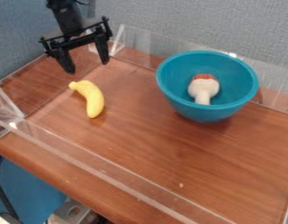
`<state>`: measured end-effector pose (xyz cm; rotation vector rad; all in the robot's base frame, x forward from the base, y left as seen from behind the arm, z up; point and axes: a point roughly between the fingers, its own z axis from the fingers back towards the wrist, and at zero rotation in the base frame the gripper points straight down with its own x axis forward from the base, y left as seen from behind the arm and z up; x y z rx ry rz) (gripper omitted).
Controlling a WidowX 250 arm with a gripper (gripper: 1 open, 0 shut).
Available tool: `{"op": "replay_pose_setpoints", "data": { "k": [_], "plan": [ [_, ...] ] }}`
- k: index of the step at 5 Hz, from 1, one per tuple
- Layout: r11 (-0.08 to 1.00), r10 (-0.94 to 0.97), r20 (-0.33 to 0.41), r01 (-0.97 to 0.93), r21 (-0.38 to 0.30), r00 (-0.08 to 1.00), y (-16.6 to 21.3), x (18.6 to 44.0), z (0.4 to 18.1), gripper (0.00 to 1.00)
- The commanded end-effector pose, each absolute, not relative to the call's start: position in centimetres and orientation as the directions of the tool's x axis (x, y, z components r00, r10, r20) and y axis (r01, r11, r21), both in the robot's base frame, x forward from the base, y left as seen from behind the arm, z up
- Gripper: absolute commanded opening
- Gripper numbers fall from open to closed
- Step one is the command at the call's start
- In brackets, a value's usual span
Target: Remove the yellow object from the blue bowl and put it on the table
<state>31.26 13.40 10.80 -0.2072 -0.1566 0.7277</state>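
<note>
The yellow object (90,97), a small curved toy banana, lies on the table (158,144) at the left, well outside the blue bowl (207,85). That deep teal bowl stands at the right rear and holds only a white-and-brown mushroom-like toy (202,88). My black gripper (78,52) hangs above the table's back left corner, behind and above the banana, fingers pointing down. Its jaws stand wide open with nothing between them.
Low clear acrylic walls (17,114) edge the wood-grain tabletop. A grey-blue wall runs behind the table. Bare wood lies between banana and bowl and along the front.
</note>
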Motion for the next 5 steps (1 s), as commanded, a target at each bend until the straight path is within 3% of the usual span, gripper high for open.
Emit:
{"op": "replay_pose_setpoints", "data": {
  "k": [1,3,5],
  "plan": [
    [0.753,0.650,0.158,-0.602,-0.265,0.743,13.0,30.7,14.7,1.00],
    [0.751,0.652,0.152,-0.605,-0.263,0.743,13.9,30.4,17.2,1.00],
    [0.698,0.711,0.136,-0.670,-0.254,0.690,15.2,28.8,17.1,1.00]
  ]
}}
